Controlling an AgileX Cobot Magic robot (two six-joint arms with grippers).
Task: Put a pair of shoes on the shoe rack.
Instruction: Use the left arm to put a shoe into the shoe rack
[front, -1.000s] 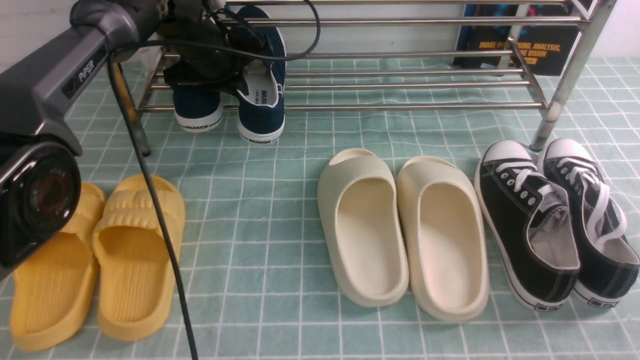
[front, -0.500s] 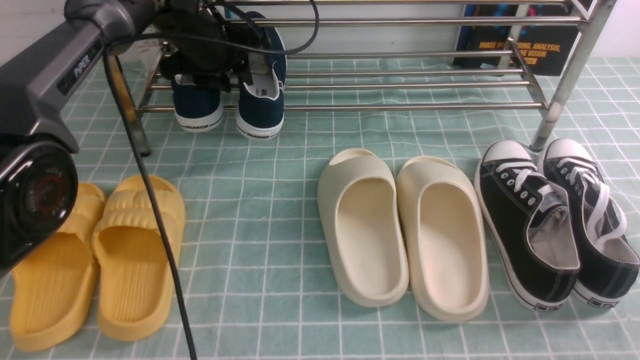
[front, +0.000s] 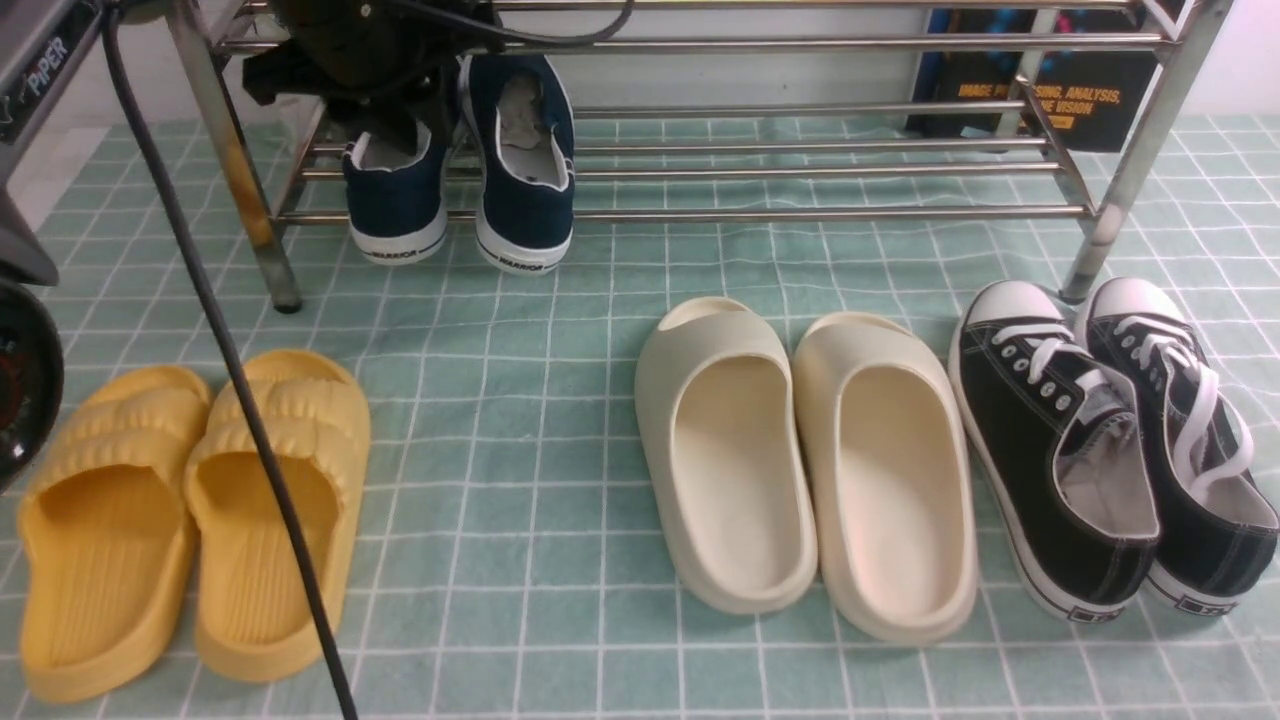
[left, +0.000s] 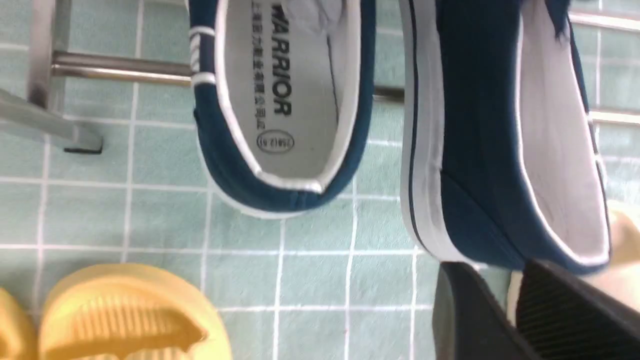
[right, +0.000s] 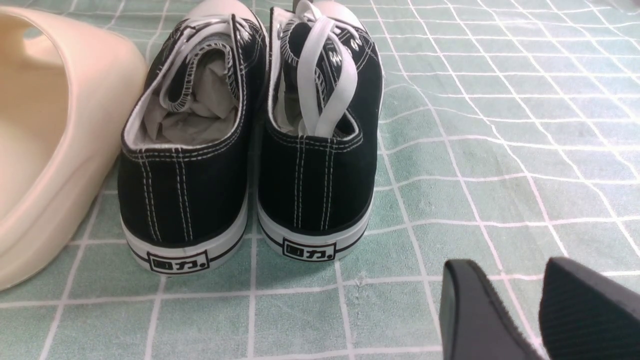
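The two navy-blue slip-on shoes lie side by side on the lower rails of the silver shoe rack (front: 800, 212) at its left end, heels toward me: the left shoe (front: 395, 195) and the right shoe (front: 522, 150). In the left wrist view the left shoe (left: 280, 100) shows its "WARRIOR" insole, and the right shoe (left: 480, 150) is beside it. My left gripper (front: 420, 115) (left: 505, 285) hovers just above the shoes' heels, open, with nothing between the fingers. My right gripper (right: 515, 280) is open and empty, low over the cloth on the heel side of the black sneakers (right: 250, 150).
On the green checked cloth in front of the rack lie yellow slides (front: 190, 510), cream slides (front: 800, 460) and black lace-up sneakers (front: 1110, 440). The rack's rust-stained leg (front: 250, 200) stands left of the navy shoes. A dark box (front: 1050, 90) stands behind the rack at right.
The right navy shoe, held tilted by my left gripper a second ago, now rests on the rails beside the other. The gripper has let it go, and the left arm has drawn up and to the left.
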